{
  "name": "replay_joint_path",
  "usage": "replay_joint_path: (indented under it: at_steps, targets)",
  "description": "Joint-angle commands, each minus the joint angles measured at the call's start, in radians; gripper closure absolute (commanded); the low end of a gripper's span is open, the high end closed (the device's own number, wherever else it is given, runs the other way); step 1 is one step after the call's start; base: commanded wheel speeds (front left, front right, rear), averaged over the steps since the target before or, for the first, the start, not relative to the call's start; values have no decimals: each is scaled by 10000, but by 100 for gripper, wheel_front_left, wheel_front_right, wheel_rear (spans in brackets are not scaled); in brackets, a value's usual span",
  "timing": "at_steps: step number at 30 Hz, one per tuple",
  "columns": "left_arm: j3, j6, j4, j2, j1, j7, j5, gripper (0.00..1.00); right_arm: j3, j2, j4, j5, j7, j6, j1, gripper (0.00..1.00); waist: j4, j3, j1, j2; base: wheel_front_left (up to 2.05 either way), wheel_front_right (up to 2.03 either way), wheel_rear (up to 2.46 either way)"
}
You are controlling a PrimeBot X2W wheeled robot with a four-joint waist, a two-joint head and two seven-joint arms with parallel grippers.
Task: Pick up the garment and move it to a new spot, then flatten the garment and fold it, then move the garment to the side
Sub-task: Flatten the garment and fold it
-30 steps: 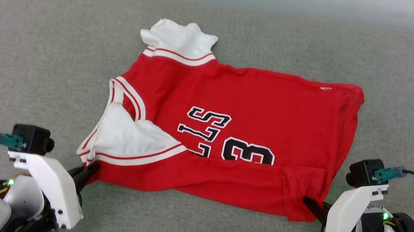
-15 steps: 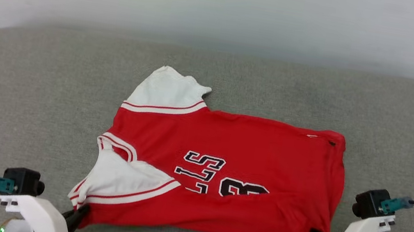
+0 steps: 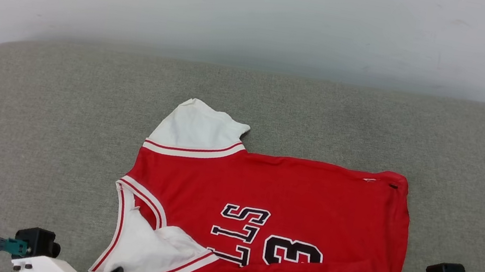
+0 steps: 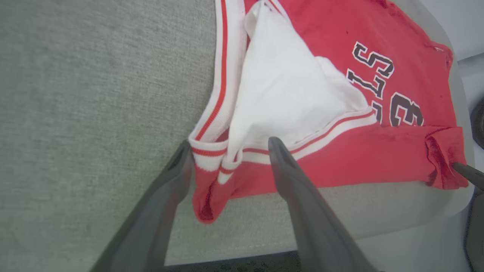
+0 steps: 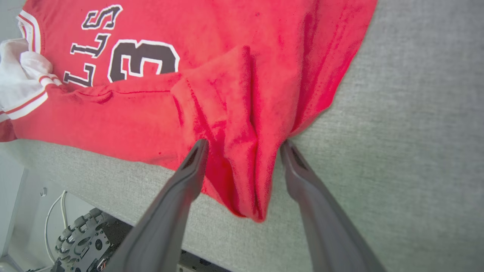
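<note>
The left gripper [image 4: 229, 146] stands wide open and grips nothing. Its two fingers straddle the striped trim at a corner of the garment [image 4: 397, 41], the finger at 9 o'clock just touching that trim. The right gripper [image 5: 244, 145] is open as wide, with a loose bunch of red cloth lying unpinched between its fingers.

In the head view the left gripper sits at the garment's 7 o'clock corner and the right at its 5 o'clock corner. The garment lies spread on the grey cushion [image 3: 30, 122] towards the cushion's 6 o'clock edge. Its near hem is folded up over the lower part of the "3" [image 3: 292, 253]. One white sleeve [image 3: 195, 126] points to 11 o'clock, and the other is folded in over the front beside the neckline at 7 o'clock.
</note>
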Motion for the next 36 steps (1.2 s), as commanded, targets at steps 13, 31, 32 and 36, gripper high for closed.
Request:
replay_joint_path:
  at_steps: [13,31,32,36]
  targets:
    - [674,306,-104,-205,-1545,-2850,1777,0,-1567,979,-1502,-2125,-4069,-4,-91,0,-223,-184,0,-1,0,0,0]
    - [1003,-641,886,385,-6605,-1615,1842,0,-2019,1890,-3695,-3189,-4355,-4,-2045,0,-1219,3148,0,-1,0,0,0]
    - [989,-742,1033,457,-6937,-1330,1757,0,-1996,1929,-3715,-3184,-4340,-4,-2116,0,-1310,3355,0,-1,0,0,0]
    - [897,-1096,1603,707,-7904,-359,1475,0,-1879,2057,-3711,-3189,-4422,-4,-2305,0,-1573,3792,0,-1,0,0,0]
